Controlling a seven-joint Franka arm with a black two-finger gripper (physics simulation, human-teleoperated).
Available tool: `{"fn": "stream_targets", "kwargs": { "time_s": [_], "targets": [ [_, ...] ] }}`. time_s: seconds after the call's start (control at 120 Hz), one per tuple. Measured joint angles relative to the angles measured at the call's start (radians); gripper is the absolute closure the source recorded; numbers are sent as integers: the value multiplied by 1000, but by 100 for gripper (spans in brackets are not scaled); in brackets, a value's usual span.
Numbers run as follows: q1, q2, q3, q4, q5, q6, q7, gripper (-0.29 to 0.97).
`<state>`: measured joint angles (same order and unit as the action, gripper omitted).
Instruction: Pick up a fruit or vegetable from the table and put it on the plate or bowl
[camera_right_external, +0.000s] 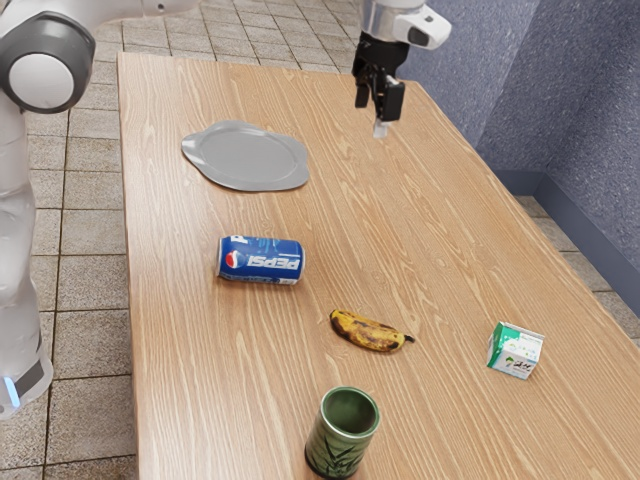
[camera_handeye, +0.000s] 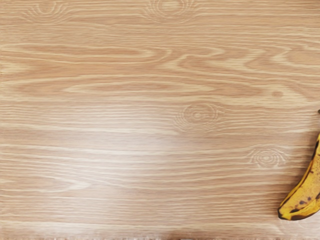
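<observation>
Upper centre: gripper (camera_right_external: 379, 118) hangs over bare table (camera_right_external: 450, 220), with open wood below.
Upper left: plate (camera_right_external: 245, 155) lies flat and low, open from above.
Centre: Pepsi can (camera_right_external: 260, 260) lies on its side, with a clear gap to the banana (camera_right_external: 370, 332).
Lower centre: upright green cup (camera_right_external: 342, 432), the tallest obstacle, stands near the banana.
Lower right: small carton (camera_right_external: 515, 350), well apart from the banana.

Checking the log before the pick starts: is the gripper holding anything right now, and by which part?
Nothing is held. The gripper hangs open above the table, and the banana lies on it, untouched.
</observation>
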<state>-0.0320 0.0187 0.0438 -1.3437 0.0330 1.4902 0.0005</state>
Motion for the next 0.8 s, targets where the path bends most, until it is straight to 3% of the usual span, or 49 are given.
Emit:
{"fn": "stream_targets", "kwargs": {
  "time_s": [0.225, 0.333, 0.425, 0.483, 0.583, 0.7, 0.8],
  "targets": [
    [45, -3, 0, 7, 6, -21, 1, 0],
    [77, -24, -9, 195, 18, -69, 5, 0],
    [208, -43, -119, 260, 23, -112, 9, 0],
    [241, -35, -160, 265, 25, -130, 11, 0],
    [208, 53, -175, 265, 26, -143, 14, 0],
    [42, 184, -180, 265, 23, -139, 16, 0],
    [-15, 230, -180, 264, 25, -119, 17, 0]
  ]
}}
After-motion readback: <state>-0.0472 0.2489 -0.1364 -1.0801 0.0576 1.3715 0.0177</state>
